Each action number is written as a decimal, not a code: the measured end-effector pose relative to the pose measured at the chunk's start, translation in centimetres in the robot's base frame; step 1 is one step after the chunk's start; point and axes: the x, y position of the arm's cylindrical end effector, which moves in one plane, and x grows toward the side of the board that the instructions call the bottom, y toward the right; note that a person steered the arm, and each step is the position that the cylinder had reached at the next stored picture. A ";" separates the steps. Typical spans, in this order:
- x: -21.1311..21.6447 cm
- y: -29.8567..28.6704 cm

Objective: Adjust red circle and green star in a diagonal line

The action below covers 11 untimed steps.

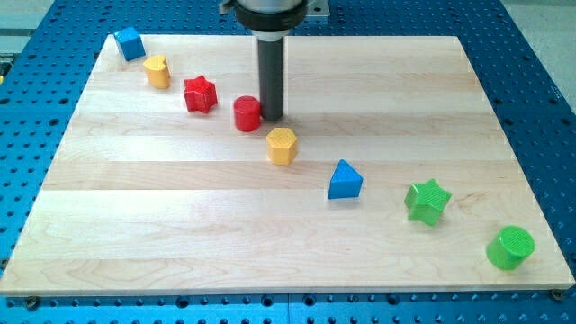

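Observation:
The red circle (247,113) stands on the wooden board, left of centre in the upper half. My tip (271,118) is right beside it, on its right, touching or nearly touching it. The green star (427,201) lies far off at the lower right, well apart from my tip. Both blocks sit in a loose diagonal row of blocks that runs from the view's upper left to its lower right.
Along the row: a blue cube (130,42), a yellow heart (157,71), a red star (201,94), a yellow hexagon (282,145), a blue triangle (345,181) and a green circle (510,247). A blue perforated table (36,135) surrounds the board.

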 end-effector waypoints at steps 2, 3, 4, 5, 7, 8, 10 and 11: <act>-1.2 3.3; -1.6 9.8; -1.7 17.5; -3.0 26.0; -9.7 35.3; -10.9 37.7; -10.6 37.8; -10.6 37.7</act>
